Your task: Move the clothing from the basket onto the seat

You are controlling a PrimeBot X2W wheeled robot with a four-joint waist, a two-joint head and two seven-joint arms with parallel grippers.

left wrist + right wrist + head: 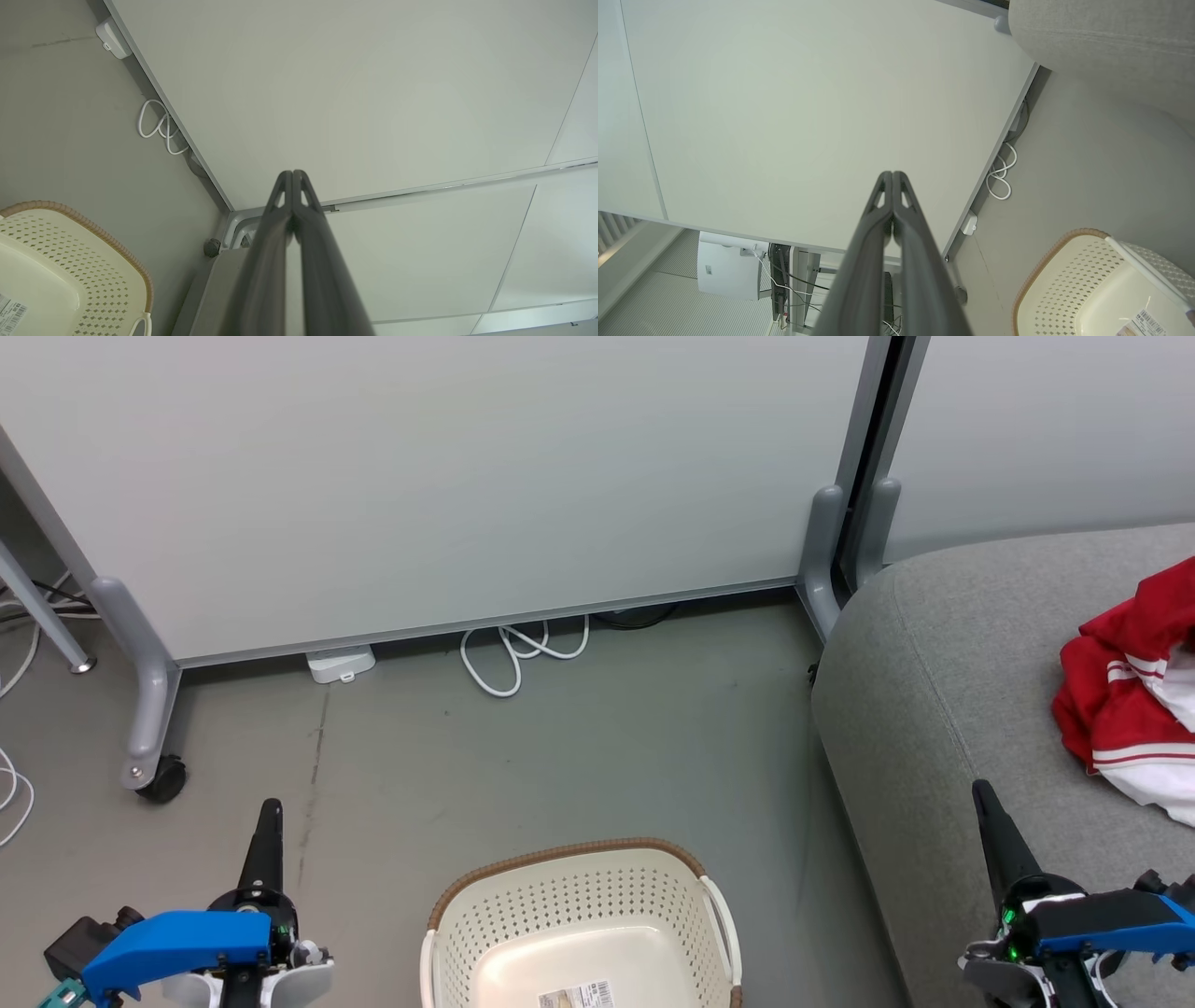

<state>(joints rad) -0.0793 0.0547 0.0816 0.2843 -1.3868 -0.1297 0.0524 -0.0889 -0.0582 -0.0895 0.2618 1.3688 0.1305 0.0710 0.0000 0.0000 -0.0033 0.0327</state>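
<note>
Red white-striped fabric clothing point(1130, 700) lies crumpled on the grey woven sofa seat point(934, 691), right of the cream perforated plastic basket point(560, 852) standing on the grey floor point(607, 747). The left hand point(269, 812) and right hand point(985, 798), fingers pressed together, point toward a pale wheeled partition point(448, 476).

Closed left end effector point(293, 173) beside basket point(93, 261)

I see red clothing point(1116, 695) with white stripes and trim, grey woven seat point(943, 681), cream-white basket point(579, 905) dotted with perforations under a brown woven-look rim, grey-green floor point(607, 765), white cable point(513, 651), pale grey panel point(467, 476)
</note>
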